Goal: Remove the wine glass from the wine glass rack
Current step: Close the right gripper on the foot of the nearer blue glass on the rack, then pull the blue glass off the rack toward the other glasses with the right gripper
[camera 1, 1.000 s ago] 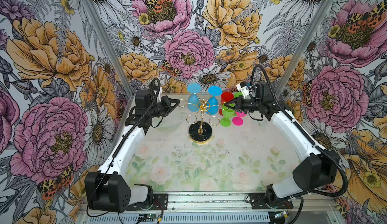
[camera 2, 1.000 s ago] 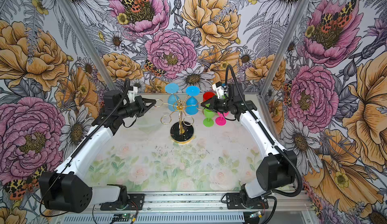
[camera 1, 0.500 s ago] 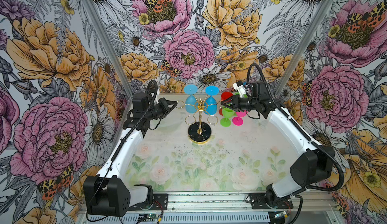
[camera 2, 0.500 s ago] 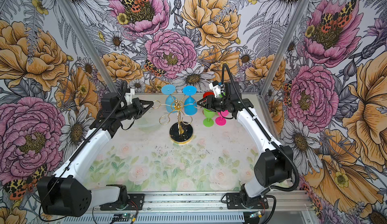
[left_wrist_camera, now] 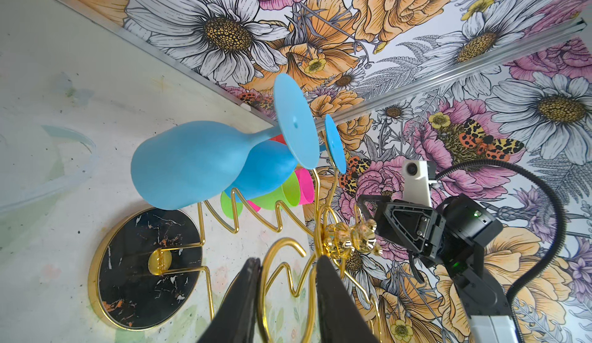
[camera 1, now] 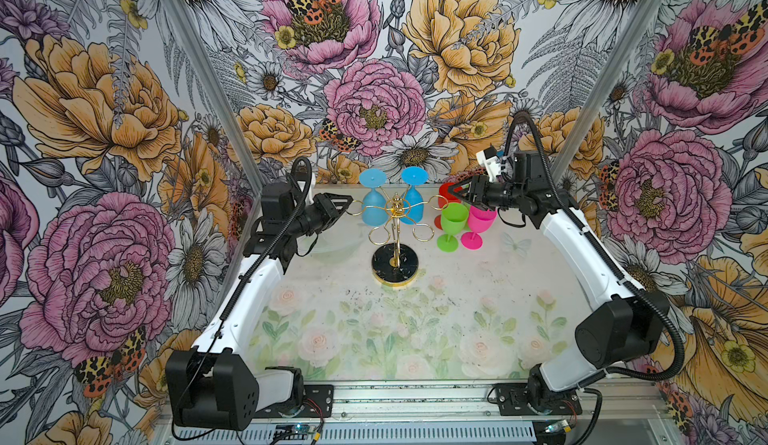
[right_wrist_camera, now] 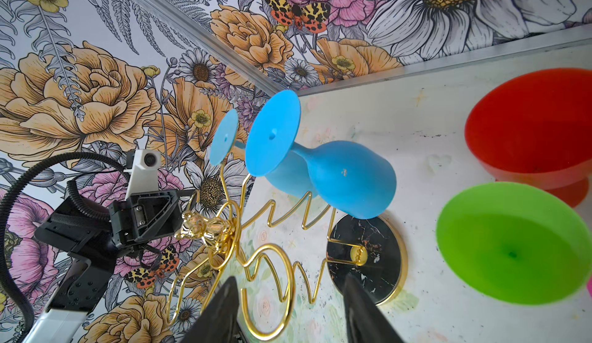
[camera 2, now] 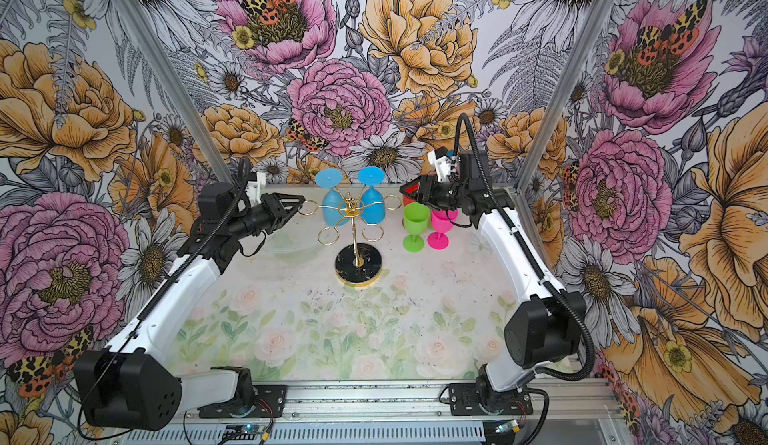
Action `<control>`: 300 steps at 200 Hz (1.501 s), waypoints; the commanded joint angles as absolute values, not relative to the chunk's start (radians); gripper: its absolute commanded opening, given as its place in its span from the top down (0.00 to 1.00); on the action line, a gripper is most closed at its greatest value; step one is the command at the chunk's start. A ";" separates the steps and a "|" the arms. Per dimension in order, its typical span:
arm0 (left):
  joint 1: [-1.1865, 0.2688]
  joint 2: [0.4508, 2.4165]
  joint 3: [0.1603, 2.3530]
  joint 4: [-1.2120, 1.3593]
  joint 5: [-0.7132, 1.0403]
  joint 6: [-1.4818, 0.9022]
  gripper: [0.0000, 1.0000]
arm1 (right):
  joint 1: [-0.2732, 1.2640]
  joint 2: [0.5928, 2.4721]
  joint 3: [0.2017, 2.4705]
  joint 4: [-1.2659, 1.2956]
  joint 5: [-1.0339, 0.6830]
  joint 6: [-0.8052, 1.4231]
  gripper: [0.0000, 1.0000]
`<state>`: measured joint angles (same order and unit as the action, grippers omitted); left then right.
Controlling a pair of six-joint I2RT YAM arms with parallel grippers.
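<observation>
The wine glass rack [camera 1: 395, 266], gold wire on a black marbled base, stands mid-table at the back in both top views [camera 2: 358, 264]. Two blue wine glasses [camera 1: 372, 210] [camera 1: 413, 210] hang upside down on its far arms. My left gripper [camera 1: 351, 202] is at the rack's left loop. In the left wrist view its jaws stand apart with that gold loop [left_wrist_camera: 282, 255] between them. My right gripper [camera 1: 453, 193] is at the right loop. Its jaws are wide around the loop [right_wrist_camera: 272, 280], and only one finger is near the wire.
A green glass [camera 1: 453, 218], a pink glass [camera 1: 480, 220] and a red glass [camera 1: 446, 191] stand upright just right of the rack, under my right gripper. A faint clear round shape [camera 1: 332, 247] lies on the table left of the rack's base.
Both grippers' jaws have spread apart around the rack's side loops. The rack's top with the blue glasses has shifted slightly left.
</observation>
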<state>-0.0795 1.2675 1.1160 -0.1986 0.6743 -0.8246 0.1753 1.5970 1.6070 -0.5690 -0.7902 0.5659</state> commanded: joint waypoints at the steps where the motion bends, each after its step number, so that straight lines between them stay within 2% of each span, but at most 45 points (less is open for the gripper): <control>1: -0.066 1.242 1.141 -0.237 0.658 -0.768 0.60 | 0.171 1.643 1.678 -0.560 -0.782 0.539 0.44; 51: -0.058 1.137 1.117 -0.325 0.535 -0.663 0.40 | 0.175 1.756 1.806 -0.560 -0.786 0.550 0.41; 84: -0.057 1.074 1.100 -0.373 0.487 -0.595 0.36 | 0.189 1.823 1.871 -0.558 -0.791 0.568 0.41; 129: -0.056 0.967 1.026 -0.433 0.382 -0.478 0.24 | 0.220 1.896 1.945 -0.559 -0.800 0.590 0.43; 240: -0.055 0.834 0.954 -0.484 0.370 -0.391 0.21 | 0.268 2.018 2.062 -0.557 -0.821 0.649 0.56; 300: -0.055 0.810 0.938 -0.490 0.366 -0.371 0.19 | 0.271 2.017 2.069 -0.558 -0.815 0.657 0.74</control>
